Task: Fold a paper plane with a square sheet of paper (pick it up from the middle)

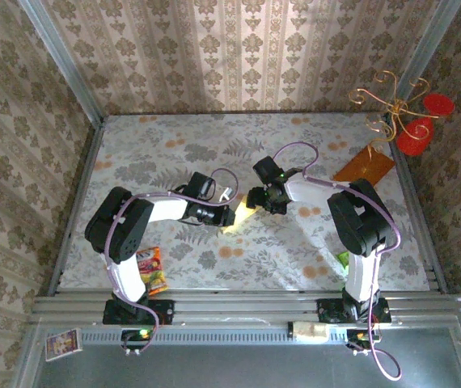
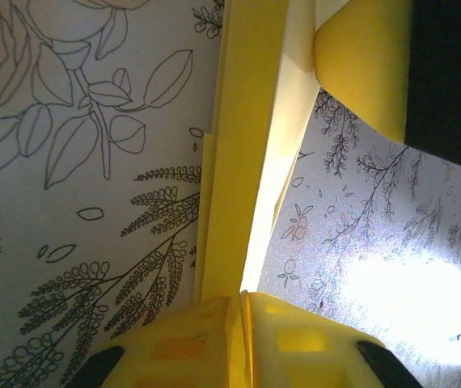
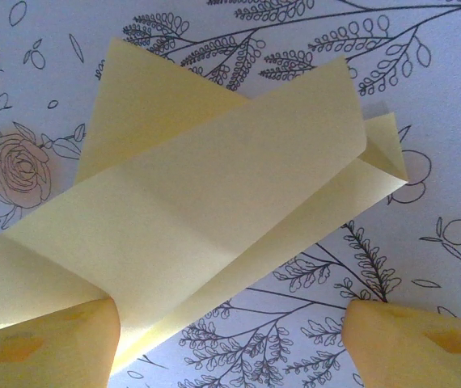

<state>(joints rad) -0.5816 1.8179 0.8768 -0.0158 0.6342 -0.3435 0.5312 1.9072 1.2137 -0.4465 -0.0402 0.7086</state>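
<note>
At the left of the floral-print desk (image 1: 133, 153), a red-and-yellow snack packet (image 1: 154, 271) lies by my left arm's base, well apart from the work. My left pincer (image 2: 241, 303) is clenched on the edge of the folded pale-yellow paper sheet (image 3: 214, 210), which sits mid-desk between both pincers. In the right wrist view the sheet's long axis runs from lower left to upper right, with its pointed corner at the upper right and its flaps overlapping. My right pincer (image 3: 230, 343) is released and spread wide, with one finger (image 3: 44, 343) at the sheet's lower-left end. Farther right are an orange-brown square board (image 1: 364, 167) and a gold wire stand with red discs (image 1: 400, 113), both away from the paper.
</note>
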